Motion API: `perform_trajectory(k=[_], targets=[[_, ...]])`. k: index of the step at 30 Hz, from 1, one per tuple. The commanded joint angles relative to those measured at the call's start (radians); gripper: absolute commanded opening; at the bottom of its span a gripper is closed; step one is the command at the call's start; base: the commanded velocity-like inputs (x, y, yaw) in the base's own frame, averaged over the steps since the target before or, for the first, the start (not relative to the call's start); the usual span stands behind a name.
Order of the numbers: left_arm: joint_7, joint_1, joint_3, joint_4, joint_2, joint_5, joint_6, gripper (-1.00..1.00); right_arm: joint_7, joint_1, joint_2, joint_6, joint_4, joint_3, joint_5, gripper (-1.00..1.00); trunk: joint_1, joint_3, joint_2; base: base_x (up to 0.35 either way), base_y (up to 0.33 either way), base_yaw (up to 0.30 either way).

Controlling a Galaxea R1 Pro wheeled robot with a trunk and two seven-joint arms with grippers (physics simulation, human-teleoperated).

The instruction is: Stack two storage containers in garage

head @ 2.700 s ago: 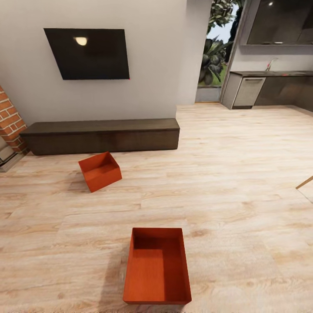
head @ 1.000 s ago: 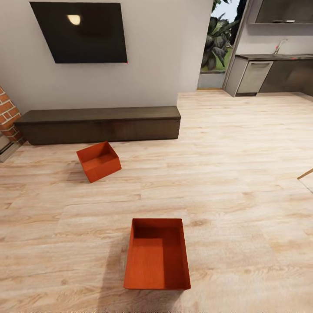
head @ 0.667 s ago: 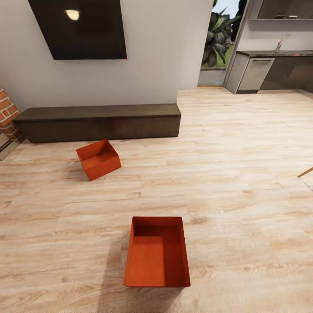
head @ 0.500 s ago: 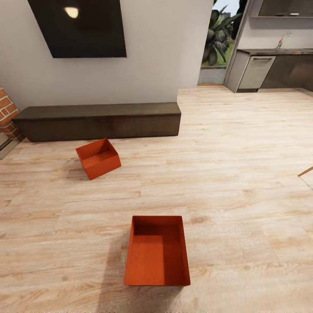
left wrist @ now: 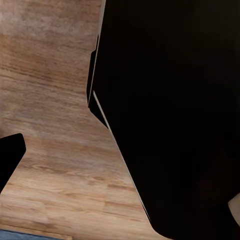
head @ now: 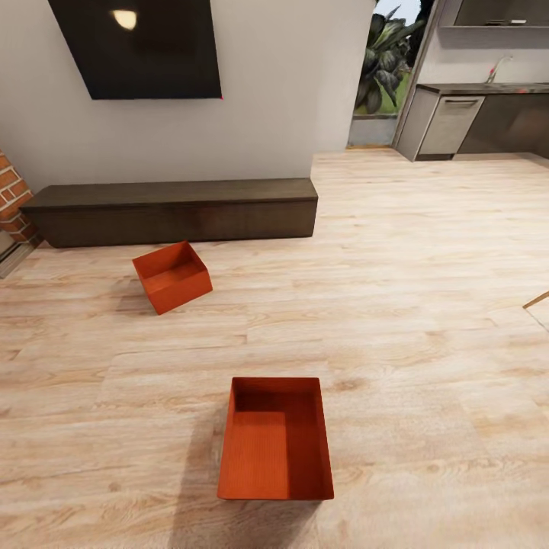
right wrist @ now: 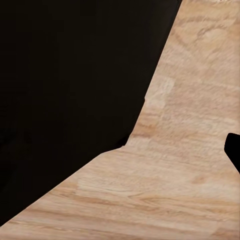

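Two orange-red lidless storage containers sit on the living room's light wood plank floor (head: 427,259). The nearer container (head: 275,438) lies straight ahead of me, its long side pointing away. The farther container (head: 172,276) rests at an angle to the left, just in front of the low dark TV bench (head: 171,210). Both look empty. In the left wrist view a dark part of the robot (left wrist: 170,115) hangs over wood planks, with a black tip (left wrist: 9,157) at the picture's edge. The right wrist view has the same dark bulk (right wrist: 65,90) and a small black tip (right wrist: 233,150).
A dark TV (head: 137,46) hangs on the white wall above the bench. Red brickwork (head: 9,198) stands at the far left. An opening with plants (head: 381,69) and grey kitchen cabinets (head: 473,114) lie at the back right. A thin wooden piece (head: 536,300) pokes in from the right edge.
The head camera has shifted, so TV, bench and containers sit a little higher in the picture. The containers have not moved on the floor.
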Motion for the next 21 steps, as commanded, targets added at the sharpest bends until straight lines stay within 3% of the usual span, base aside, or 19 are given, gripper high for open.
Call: perform_trajectory(k=[1,21], targets=[[0.001,0.0,0.002,0.0,0.0,0.008,-0.002,1.0,-0.003,-0.001,0.0,-0.005,0.003,0.007,-0.002,1.0,0.0,-0.001,0.0,0.0,0.0,0.0],[0.0,0.0,0.002,0.0,0.0,0.008,-0.001,1.0,-0.005,-0.001,0.001,-0.005,0.003,0.006,-0.001,1.0,0.0,-0.001,0.0,0.0,0.0,0.0]])
